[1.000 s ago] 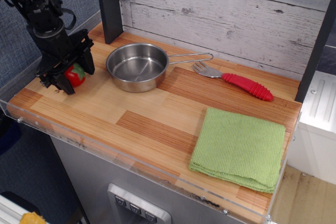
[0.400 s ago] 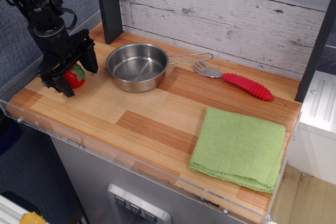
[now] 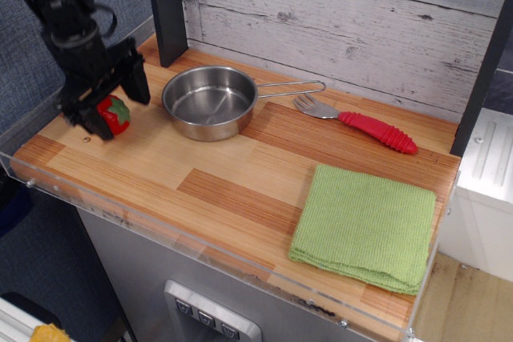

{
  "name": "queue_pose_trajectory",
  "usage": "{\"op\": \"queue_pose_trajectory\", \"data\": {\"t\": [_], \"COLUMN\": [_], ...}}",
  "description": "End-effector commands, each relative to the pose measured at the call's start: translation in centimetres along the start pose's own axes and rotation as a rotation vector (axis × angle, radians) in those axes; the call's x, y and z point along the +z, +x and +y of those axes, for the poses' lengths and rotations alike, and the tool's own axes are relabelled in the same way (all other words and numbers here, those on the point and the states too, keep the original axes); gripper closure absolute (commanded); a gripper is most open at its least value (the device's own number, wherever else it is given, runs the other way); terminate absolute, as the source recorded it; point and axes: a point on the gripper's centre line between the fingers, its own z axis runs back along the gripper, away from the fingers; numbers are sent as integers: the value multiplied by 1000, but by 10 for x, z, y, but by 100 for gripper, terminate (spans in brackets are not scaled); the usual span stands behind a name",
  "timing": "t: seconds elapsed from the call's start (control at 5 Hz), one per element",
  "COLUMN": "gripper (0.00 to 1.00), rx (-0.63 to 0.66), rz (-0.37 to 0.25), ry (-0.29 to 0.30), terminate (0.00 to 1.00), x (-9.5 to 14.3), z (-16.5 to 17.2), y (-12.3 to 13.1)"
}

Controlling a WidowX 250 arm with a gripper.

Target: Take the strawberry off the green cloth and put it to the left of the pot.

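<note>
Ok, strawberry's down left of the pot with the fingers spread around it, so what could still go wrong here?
1. The strawberry sits between the open fingers; lifting off at an angle might knock it over or roll it.
2. It lies near the left edge of the table, so a nudge could push it against the wall.
3. The pot is close; a wide retreat might bump it.

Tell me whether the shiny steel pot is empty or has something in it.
Empty. The shiny round steel pot shows only its bare reflective bottom; the red plastic strawberry sits outside it, on the wooden counter beside it.

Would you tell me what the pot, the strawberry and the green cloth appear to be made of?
The pot looks like polished steel, given its mirror-like reflections. The strawberry seems glossy red plastic, judging by its sheen. The green cloth appears to be matte woven textile, folded in layers.
</note>
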Motion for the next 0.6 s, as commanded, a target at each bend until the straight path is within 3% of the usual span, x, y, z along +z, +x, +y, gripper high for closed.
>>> {"op": "queue_pose_trajectory", "data": {"t": [0.0,0.4], "gripper": [0,0], "rx": [-84,-156], "rz": [-73,-79], "ry": [-136,-183], "terminate": [0,0], "x": [71,103], "z": [-23,-30], "y": [-19,-47]}}
